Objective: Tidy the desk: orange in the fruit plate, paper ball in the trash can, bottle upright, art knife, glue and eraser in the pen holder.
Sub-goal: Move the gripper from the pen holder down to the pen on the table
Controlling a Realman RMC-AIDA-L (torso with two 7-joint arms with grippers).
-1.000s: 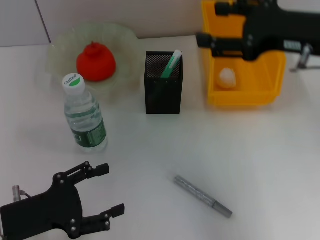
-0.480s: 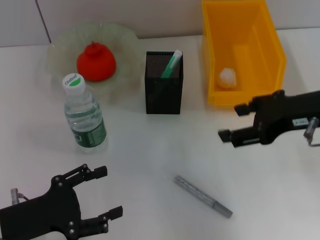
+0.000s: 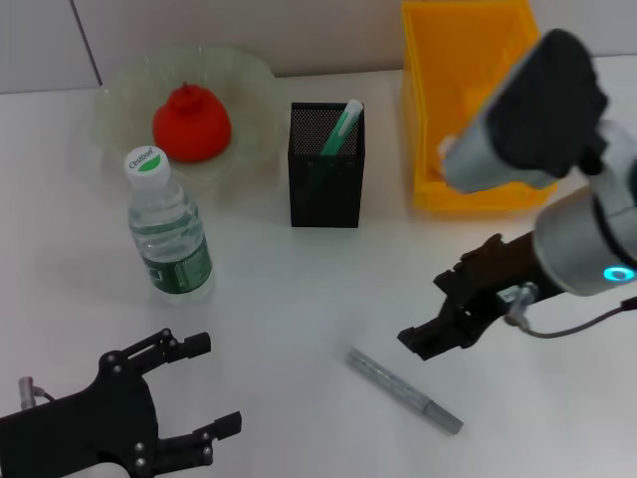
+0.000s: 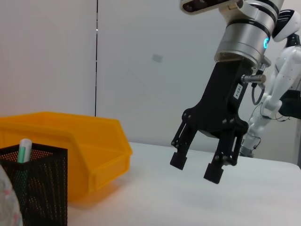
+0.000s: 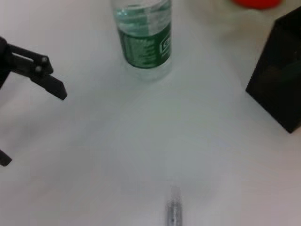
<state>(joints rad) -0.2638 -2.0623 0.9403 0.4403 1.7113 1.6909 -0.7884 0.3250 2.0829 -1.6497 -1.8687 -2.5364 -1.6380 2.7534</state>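
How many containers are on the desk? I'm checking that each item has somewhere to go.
3: the fruit plate at the back on the robot's left, the pen holder in the middle, the yellow bin at the back right.

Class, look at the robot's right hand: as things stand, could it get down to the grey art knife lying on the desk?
Probably yes. The right hand hangs open, beside the art knife, and nothing lies between them on the desk.

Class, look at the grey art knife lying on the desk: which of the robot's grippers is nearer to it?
Right. The right gripper, open, hangs just above the art knife near its blunt end. The left gripper, also open, sits well off toward the desk's near left corner.
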